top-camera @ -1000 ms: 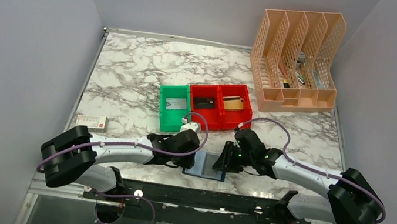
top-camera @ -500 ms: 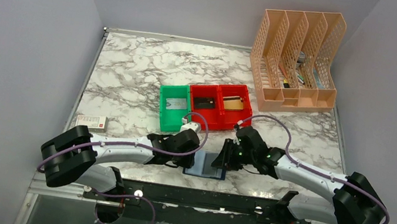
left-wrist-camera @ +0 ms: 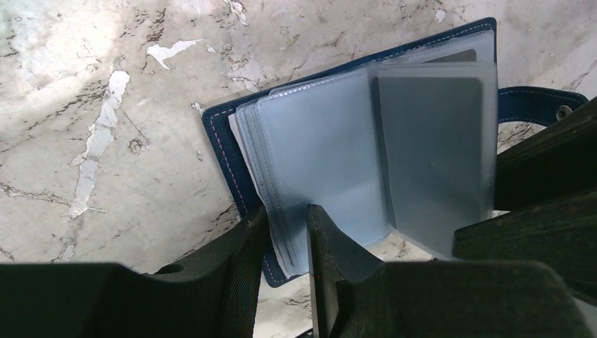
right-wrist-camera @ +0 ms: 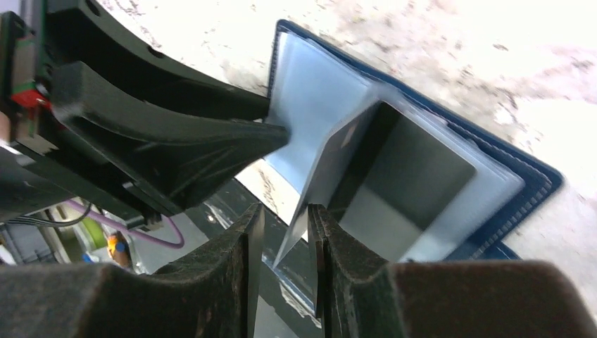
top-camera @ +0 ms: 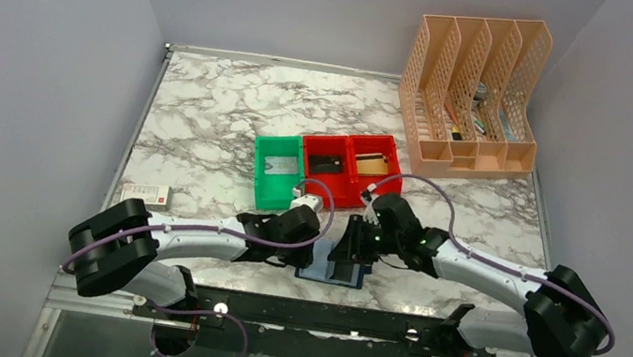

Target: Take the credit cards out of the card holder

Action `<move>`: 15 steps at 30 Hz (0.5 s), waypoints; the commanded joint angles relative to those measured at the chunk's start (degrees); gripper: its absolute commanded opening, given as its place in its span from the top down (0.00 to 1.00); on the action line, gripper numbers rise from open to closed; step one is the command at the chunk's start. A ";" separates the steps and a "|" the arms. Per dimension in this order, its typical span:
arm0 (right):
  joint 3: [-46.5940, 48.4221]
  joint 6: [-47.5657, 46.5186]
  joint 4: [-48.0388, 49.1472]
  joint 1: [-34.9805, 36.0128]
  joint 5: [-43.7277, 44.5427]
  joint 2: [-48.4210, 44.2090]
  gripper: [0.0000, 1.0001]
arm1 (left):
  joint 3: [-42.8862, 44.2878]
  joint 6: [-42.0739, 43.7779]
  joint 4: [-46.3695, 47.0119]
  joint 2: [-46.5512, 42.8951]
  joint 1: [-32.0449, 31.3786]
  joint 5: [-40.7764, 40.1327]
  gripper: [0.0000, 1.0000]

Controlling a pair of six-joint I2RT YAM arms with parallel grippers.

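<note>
The dark navy card holder lies open at the table's near edge, its clear grey-blue sleeves fanned out. A grey card shows inside one sleeve. My left gripper presses down on the holder's left half, its fingers slightly open. My right gripper comes from the right. Its jaws stand narrowly open around the corner of one lifted sleeve page. That page leans on one finger, with a gap to the other.
Behind the grippers stand a green bin and two joined red bins, each with something inside. A peach file rack fills the back right. A small white and red box lies at the left edge.
My right gripper has slid left toward the left gripper, and the sleeve page has risen with it. The left arm has stayed put.
</note>
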 commanded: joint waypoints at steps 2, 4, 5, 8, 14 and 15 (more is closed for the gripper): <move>4.62 -2.47 8.72 -0.02 -7.55 5.45 0.69 | -0.20 -0.64 -2.29 -0.59 -0.24 0.33 0.69; 6.58 -2.82 10.76 0.02 -9.97 8.34 0.67 | -0.25 -1.38 -4.44 -1.82 -0.24 -1.78 0.67; 7.34 -2.87 11.45 0.02 -10.91 9.67 0.64 | -0.23 -1.87 -5.89 -2.63 -0.22 -3.13 0.67; 9.00 -3.22 12.69 0.02 -13.59 13.12 0.61 | -0.60 -4.54 -11.12 -5.84 -0.13 -7.67 0.64; 8.88 -4.40 6.90 0.02 -5.38 9.44 0.59 | -3.86 -11.07 -17.00 -18.19 -0.15 -14.02 0.59; 8.68 -4.79 4.71 0.02 -3.04 8.24 0.60 | -4.18 -11.57 -17.34 -20.19 -0.15 -14.49 0.58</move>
